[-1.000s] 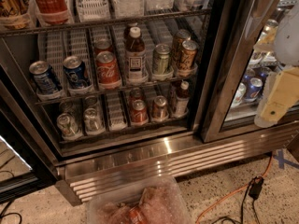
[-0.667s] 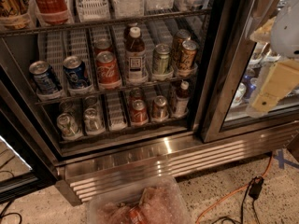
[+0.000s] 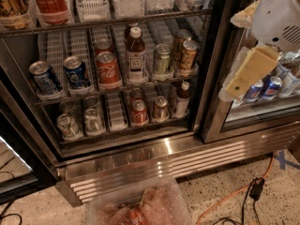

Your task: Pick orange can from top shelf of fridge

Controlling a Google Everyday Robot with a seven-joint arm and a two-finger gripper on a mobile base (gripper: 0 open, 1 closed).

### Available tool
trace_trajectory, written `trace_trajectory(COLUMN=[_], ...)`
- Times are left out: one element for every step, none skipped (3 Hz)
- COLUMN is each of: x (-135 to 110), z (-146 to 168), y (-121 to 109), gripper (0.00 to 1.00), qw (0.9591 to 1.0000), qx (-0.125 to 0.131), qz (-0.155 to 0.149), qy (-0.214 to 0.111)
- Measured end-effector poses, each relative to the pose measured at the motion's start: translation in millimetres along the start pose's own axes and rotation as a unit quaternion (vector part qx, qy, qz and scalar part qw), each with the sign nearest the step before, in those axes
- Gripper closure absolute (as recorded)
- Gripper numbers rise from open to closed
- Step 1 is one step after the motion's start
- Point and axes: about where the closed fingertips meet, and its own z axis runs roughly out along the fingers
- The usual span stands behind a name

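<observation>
Speckled flooring (image 3: 281,196) with an orange cable (image 3: 225,203) runs below the fridge (image 3: 154,158), whose ribbed steel base fills the lower middle of the camera view. We see the orange can (image 3: 188,55) upright at the right end of a wire shelf (image 3: 75,39). It is just in front of a taller brown-gold can (image 3: 179,40) and just beside a green-silver can (image 3: 161,57) on its left. Another rack (image 3: 140,18) shows above this shelf, carrying a Coca-Cola can (image 3: 49,3), so headroom over the can looks limited.

The pincer (image 3: 238,53) hangs in front of the right-hand glass door (image 3: 262,107). It is wide, its two cream pads (image 3: 251,71) well apart with nothing between them. A steel post (image 3: 213,64) stands between it and the can in this view. The can lies to the pincer's left, at about the same height, deeper in and apart from it.

We judge the step in hand to be the reach. To do it well we should first carry the pincer left past the post. Then we go straight in at mid-body height, wide until it straddles the can, since closing early could knock the neighbours. Once closed, we should lift clear of the front rail (image 3: 112,89) before pulling out.
</observation>
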Motion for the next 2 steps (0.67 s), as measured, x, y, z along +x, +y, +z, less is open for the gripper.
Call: trace_trajectory(x=[0.1,-12.6], z=[-0.4,6.8], y=[0.0,-3.1], gripper=[0.0,0.0], qw=[1.0,0.9996], qx=[0.001,0.007], qz=[0.0,0.002], qy=[0.0,-0.028])
